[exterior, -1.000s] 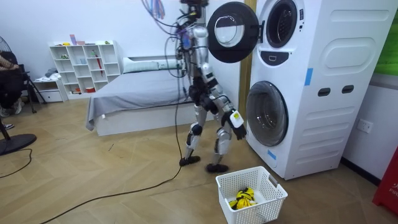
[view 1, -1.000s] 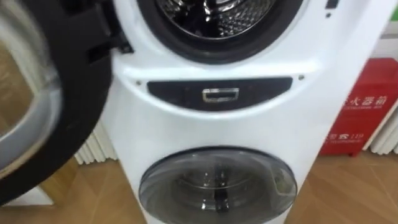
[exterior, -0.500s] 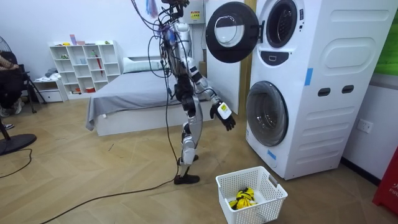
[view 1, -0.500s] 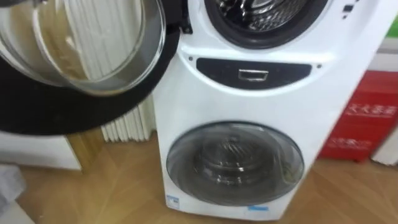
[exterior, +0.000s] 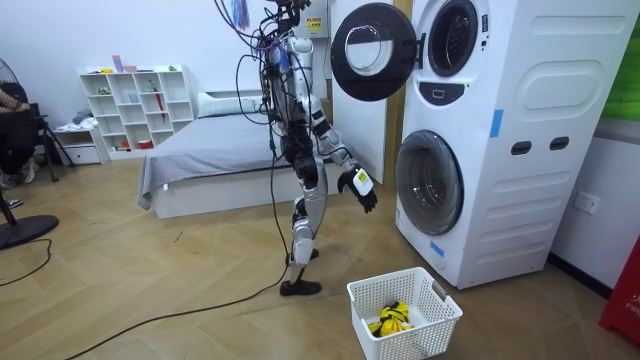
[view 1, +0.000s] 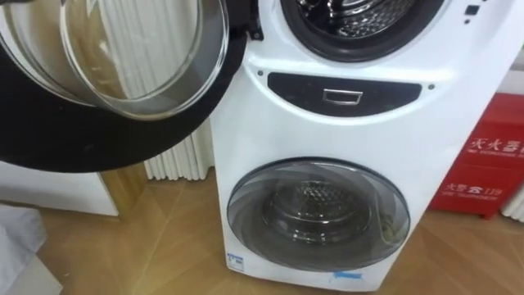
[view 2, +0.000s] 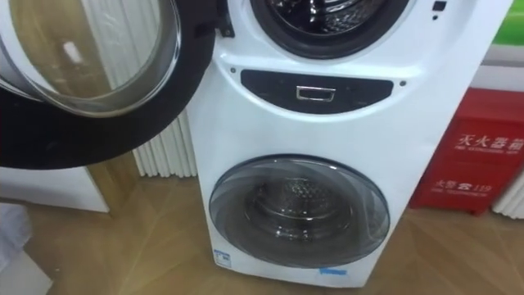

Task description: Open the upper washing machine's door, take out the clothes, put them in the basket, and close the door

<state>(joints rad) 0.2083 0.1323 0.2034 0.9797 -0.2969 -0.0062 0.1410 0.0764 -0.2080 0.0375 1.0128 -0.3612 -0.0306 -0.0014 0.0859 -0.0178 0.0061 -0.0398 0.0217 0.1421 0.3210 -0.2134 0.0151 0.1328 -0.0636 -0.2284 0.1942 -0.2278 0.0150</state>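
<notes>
The white stacked washing machine (exterior: 500,140) stands before me with its upper round door (view 1: 123,74) swung wide to my left. The lower edge of the upper steel drum (view 1: 364,16) shows, and I see no clothes in that part. The lower door (view 1: 319,215) is closed over a bare drum. In the room view I stand upright a step from the machine. My right hand (exterior: 358,188) hangs out in front at hip height, fingers relaxed, holding nothing. A white basket (exterior: 405,312) on the floor by the machine holds yellow and black clothes (exterior: 390,320).
A red cabinet (view 1: 491,164) stands right of the machine and a white curtain (view 1: 176,156) behind the open door. In the room view a bed (exterior: 210,160) and a white shelf (exterior: 135,110) lie behind me, with wooden floor between.
In the room view I have stepped back from the machine and straightened up. The eye views have shifted accordingly, showing more of the open door and the lower drum.
</notes>
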